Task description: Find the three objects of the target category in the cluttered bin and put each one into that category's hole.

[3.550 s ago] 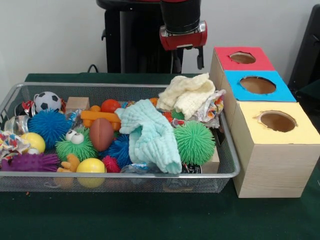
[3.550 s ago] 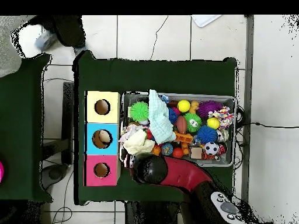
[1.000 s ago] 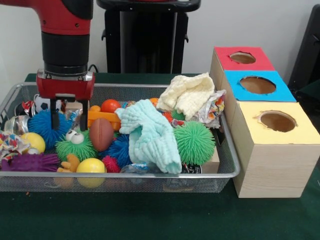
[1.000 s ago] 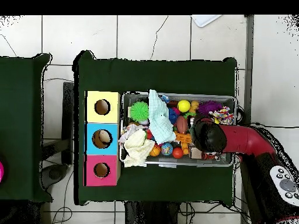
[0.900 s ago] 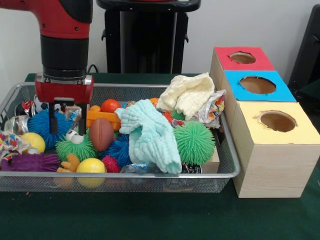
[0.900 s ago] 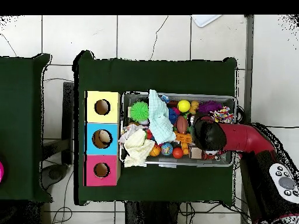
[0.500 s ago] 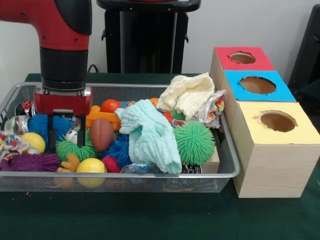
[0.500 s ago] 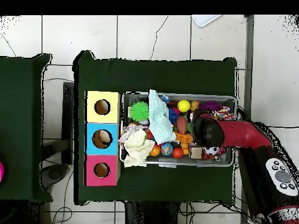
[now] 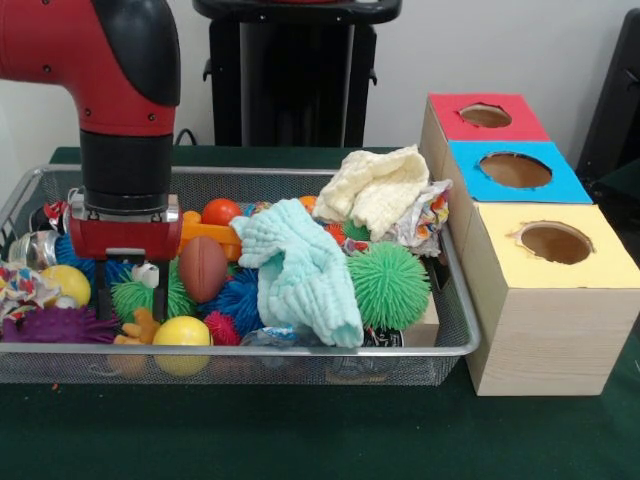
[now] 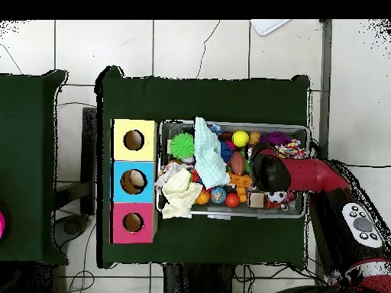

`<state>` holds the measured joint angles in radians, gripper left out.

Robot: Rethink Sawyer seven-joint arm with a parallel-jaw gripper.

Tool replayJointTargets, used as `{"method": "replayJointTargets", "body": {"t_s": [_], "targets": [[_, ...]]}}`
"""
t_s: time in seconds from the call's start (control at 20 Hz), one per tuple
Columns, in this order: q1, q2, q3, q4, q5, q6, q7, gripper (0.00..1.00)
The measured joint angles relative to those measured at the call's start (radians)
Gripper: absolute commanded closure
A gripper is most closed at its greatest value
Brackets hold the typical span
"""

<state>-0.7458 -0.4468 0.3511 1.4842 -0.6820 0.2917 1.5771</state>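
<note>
The wire mesh bin (image 9: 250,350) is full of toys and cloths; it also shows in the overhead view (image 10: 229,216). The red-ringed hole (image 9: 485,115) tops the farthest wooden box, and shows in the overhead view (image 10: 133,222). My gripper (image 9: 132,295) is open and low in the bin's left part. Its right finger stands in front of a green spiky ball with googly eyes (image 9: 147,275), its left finger left of it. In the overhead view the red arm (image 10: 305,174) hides the gripper.
The blue-ringed hole (image 9: 515,170) and the yellow-ringed hole (image 9: 555,242) sit nearer the camera. A mint cloth (image 9: 300,270), a cream cloth (image 9: 375,190), a large green spiky ball (image 9: 388,285), a brown football (image 9: 203,268) and a yellow ball (image 9: 182,333) lie in the bin.
The arm swung from near the boxes to the bin's left end. Over the last second the gripper came down, and its open fingers are now in front and to the left of the green googly-eyed ball.
</note>
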Motion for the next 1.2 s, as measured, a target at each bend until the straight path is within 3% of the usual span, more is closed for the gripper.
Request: {"method": "replayJointTargets", "body": {"t_s": [0.9, 1.2], "targets": [[-0.034, 0.081, 0.002, -0.079, -0.014, -0.035, 0.0, 0.0], [-0.093, 0.131, 0.072, -0.081, 0.04, -0.035, 0.0, 0.0]]}}
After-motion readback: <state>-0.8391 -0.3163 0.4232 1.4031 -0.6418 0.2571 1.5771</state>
